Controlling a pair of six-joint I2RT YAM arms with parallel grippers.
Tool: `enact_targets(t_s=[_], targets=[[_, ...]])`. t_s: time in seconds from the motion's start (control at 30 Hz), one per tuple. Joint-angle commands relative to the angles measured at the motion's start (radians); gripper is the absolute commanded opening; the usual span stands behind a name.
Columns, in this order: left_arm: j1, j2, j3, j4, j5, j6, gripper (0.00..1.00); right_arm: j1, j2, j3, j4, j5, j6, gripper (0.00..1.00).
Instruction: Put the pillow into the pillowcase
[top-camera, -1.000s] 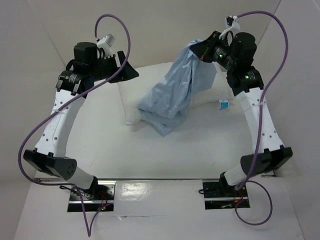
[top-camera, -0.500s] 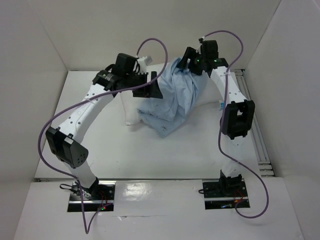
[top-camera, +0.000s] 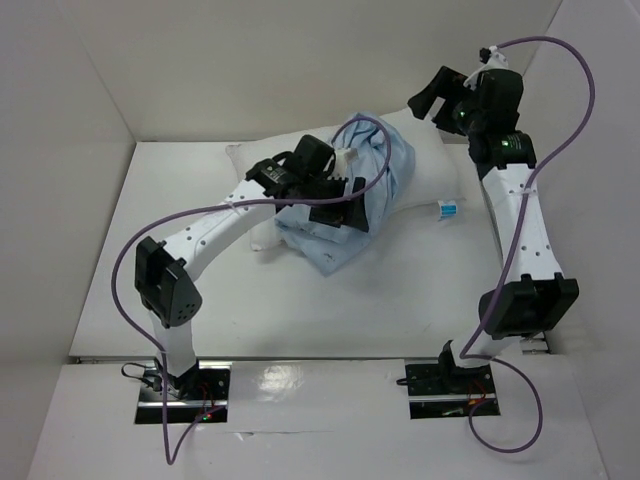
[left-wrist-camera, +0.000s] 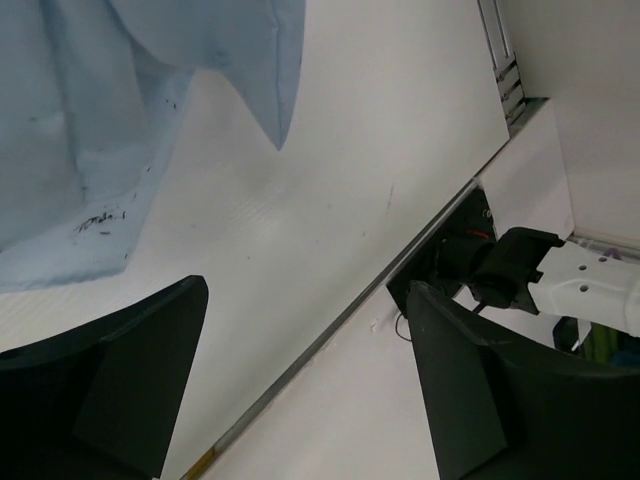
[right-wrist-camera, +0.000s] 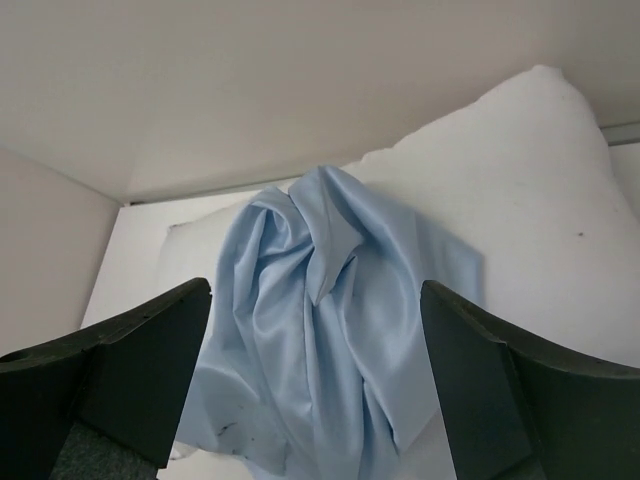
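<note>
The pillow (top-camera: 428, 160) lay flat at the far side of the bench (top-camera: 300, 310), close to the back wall (top-camera: 300, 60). The pillowcase (top-camera: 330, 250) was heaped in crumpled folds over the pillow's middle. Its lower end spilled onto the bench on the near side.

The left hand (top-camera: 340, 205) hovered over the heap with its fingers spread wide and nothing between them. The right hand (top-camera: 432, 92) hung above the pillow's right corner, also spread wide and empty.

The bench was plain matte white. White panels enclosed it at the back and along both sides. A small blue-and-white object (top-camera: 447, 208) sat on the bench just beside the pillow's right end. I could not identify it.

The left arm covered the middle of the heap in the top view, so I could not tell whether any part of the pillow sat inside the pillowcase. The left wrist view cut the pillowcase (left-wrist-camera: 70, 150) off at the frame edge. Dark marks showed on the cloth there, too small to read.
</note>
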Motion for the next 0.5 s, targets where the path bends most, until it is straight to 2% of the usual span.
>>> enact_targets(t_s=[0.0,0.17,0.27,0.47], targets=[[-0.040,0.009,-0.016,0.119,-0.025,-0.081,0.96,-0.018,-0.010,-0.072,0.001,0.007,-0.028,0.93],[-0.113,0.087,0.022,0.128,-0.189,-0.104,0.97,-0.053,-0.061,-0.126,-0.020,-0.013,-0.028,0.94],[-0.123,0.122,0.022,0.156,-0.274,-0.116,0.94,-0.064,-0.073,-0.147,-0.034,-0.013,-0.037,0.94],[-0.123,0.182,0.032,0.202,-0.334,-0.138,0.91,-0.111,-0.138,-0.167,-0.085,0.007,-0.072,0.95]])
